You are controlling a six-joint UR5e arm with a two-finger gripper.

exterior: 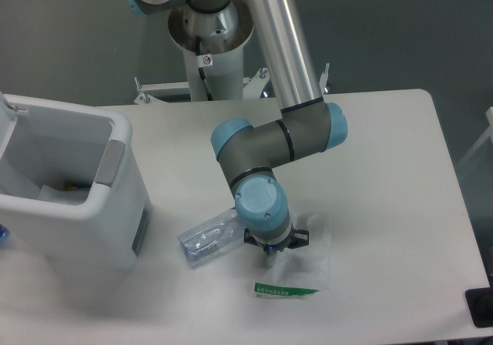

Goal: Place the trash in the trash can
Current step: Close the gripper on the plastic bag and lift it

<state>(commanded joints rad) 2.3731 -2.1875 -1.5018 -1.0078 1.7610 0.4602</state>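
clear plastic sits under the claw (271,250), which is down on the bag (300,264) near its upper left part; whether its fingers are apart or closed i cannot tell. bottle (208,238) lies just left on the table (385,168). neither item is in the trash can (69,199), so both remain.

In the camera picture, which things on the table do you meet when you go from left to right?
Bin → bottle → hand → bag.
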